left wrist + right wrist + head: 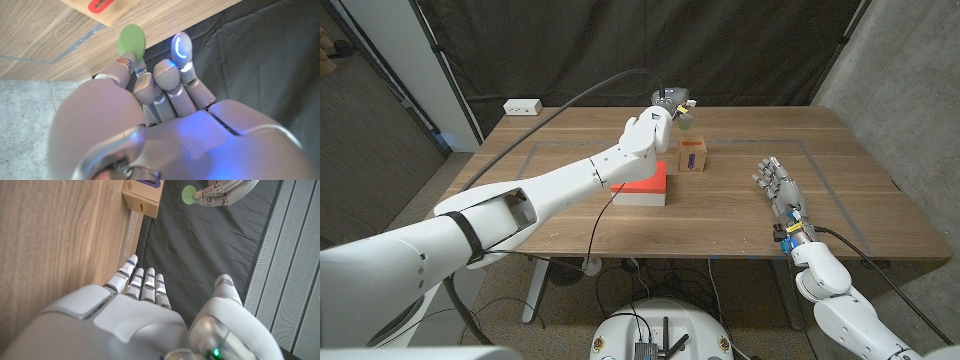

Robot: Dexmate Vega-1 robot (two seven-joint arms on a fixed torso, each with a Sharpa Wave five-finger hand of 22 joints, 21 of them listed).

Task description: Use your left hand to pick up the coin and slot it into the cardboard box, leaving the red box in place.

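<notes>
Coin (131, 41), flat green disc, was pinched at fingertips of left hand (655, 122), raised off the wood surface (570, 165). Cardboard box (693, 156) w/ slot sat just below & beside that hand; red box (642, 185) under its wrist. Right hand (778, 186) held nothing, fingers apart, near surface edge.

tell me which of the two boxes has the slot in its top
The cardboard box, the small brown one with the red-rimmed slot. The red box beside it, nearer the robot's left, is flat, plain on top and partly covered by the left arm.
</notes>
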